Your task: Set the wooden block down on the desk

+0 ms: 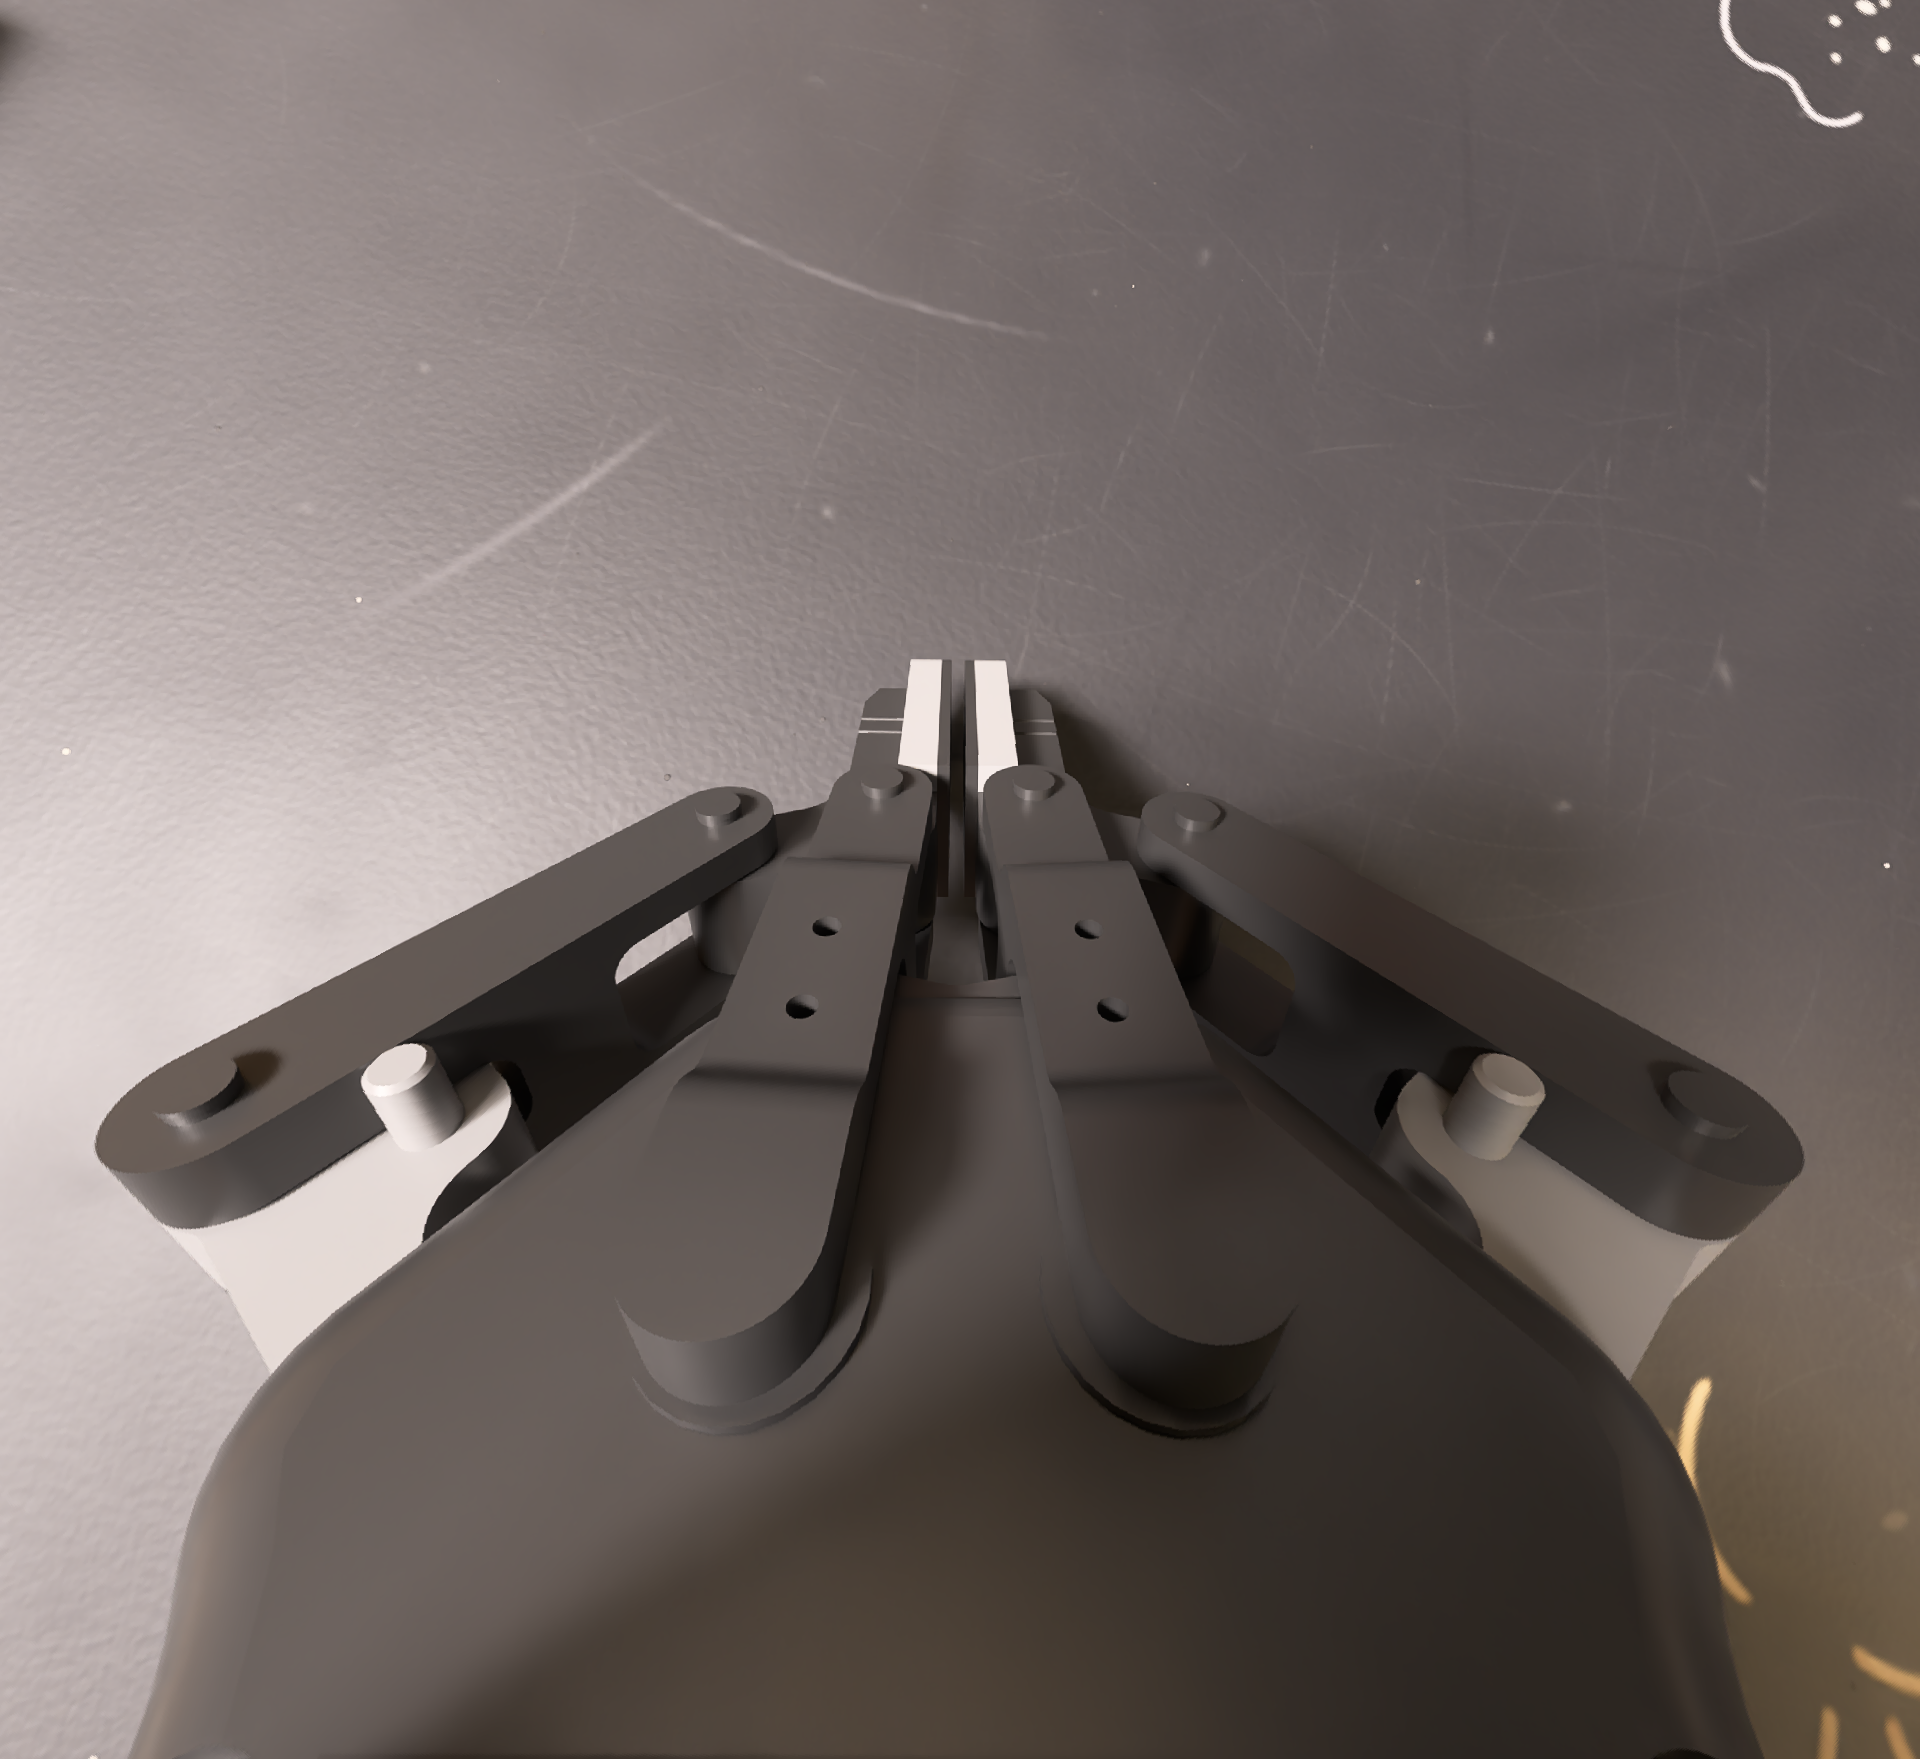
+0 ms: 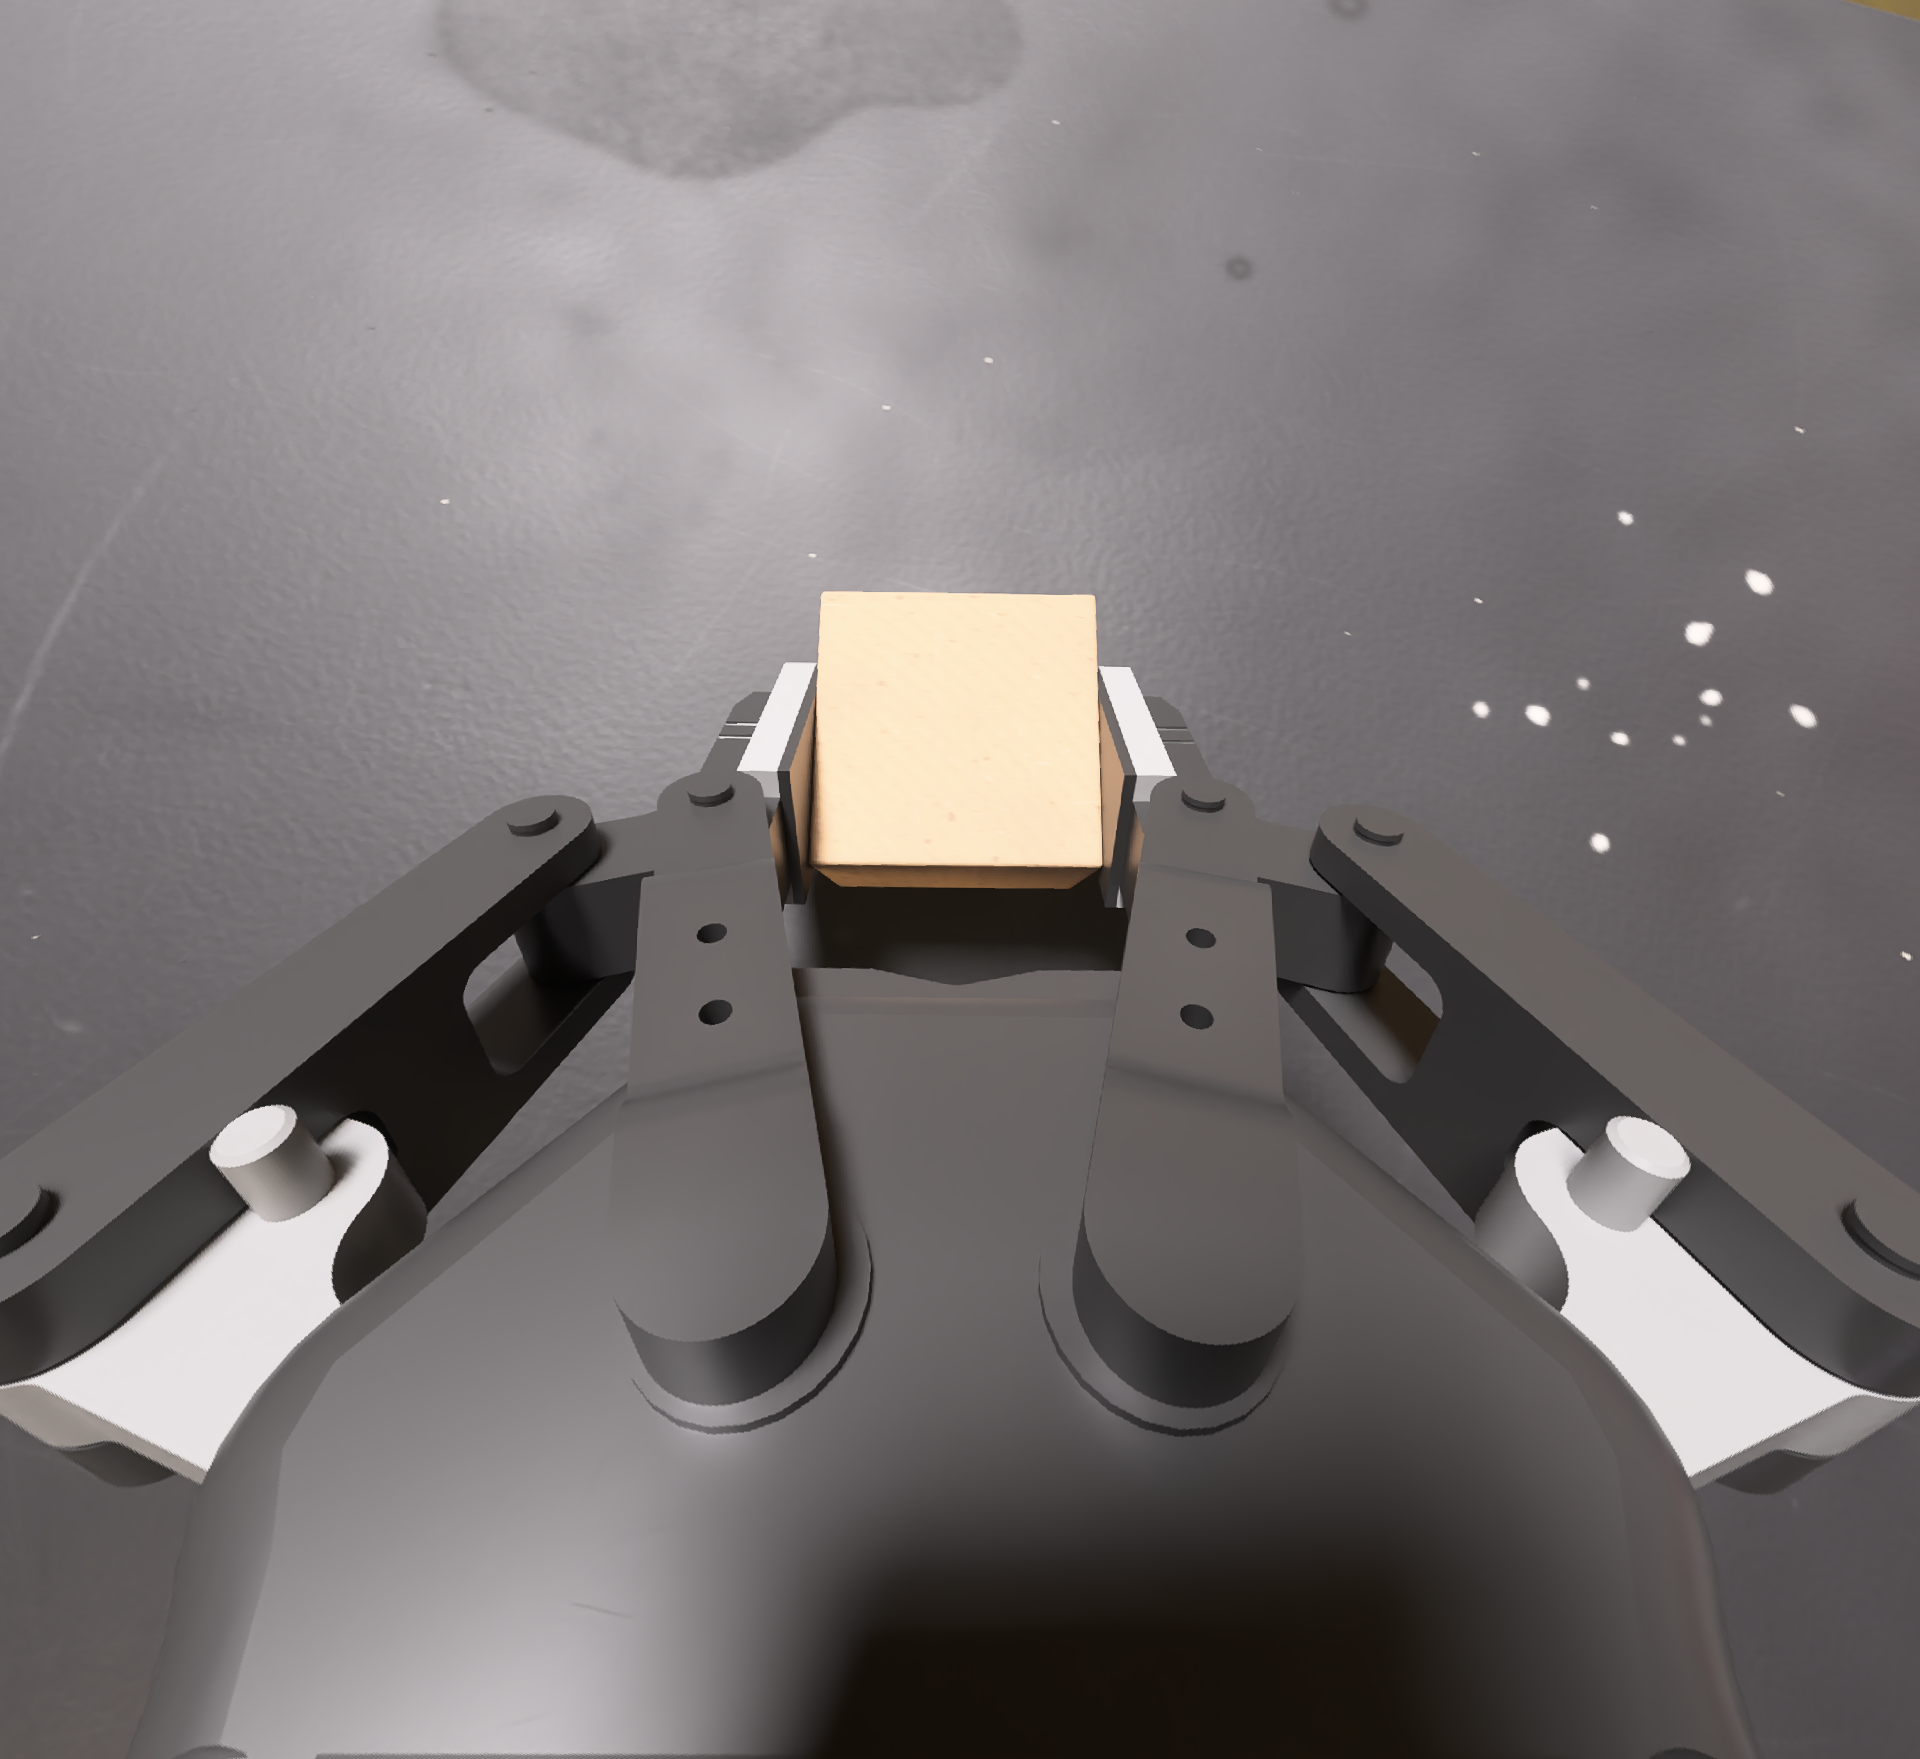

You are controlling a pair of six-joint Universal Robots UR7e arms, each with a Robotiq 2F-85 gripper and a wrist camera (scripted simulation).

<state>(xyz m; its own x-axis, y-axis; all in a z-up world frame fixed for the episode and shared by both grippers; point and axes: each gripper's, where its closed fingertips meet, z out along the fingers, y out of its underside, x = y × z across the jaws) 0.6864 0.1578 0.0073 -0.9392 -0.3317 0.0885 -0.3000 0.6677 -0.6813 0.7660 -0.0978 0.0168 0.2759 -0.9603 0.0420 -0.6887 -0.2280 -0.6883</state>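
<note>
Desk: you have a dark grey scratched desk (image 2: 1351, 359) under both arms, with a dull stain (image 2: 717, 36) far ahead of the right one.
Right gripper: your right gripper (image 2: 956, 733) is clamped on the wooden block (image 2: 956, 743), one pad on each side face.
Block: pale, square-faced, held between the fingers above the desk.
Left gripper: your left gripper (image 1: 961, 707) has its pads pressed together with nothing between them.
</note>
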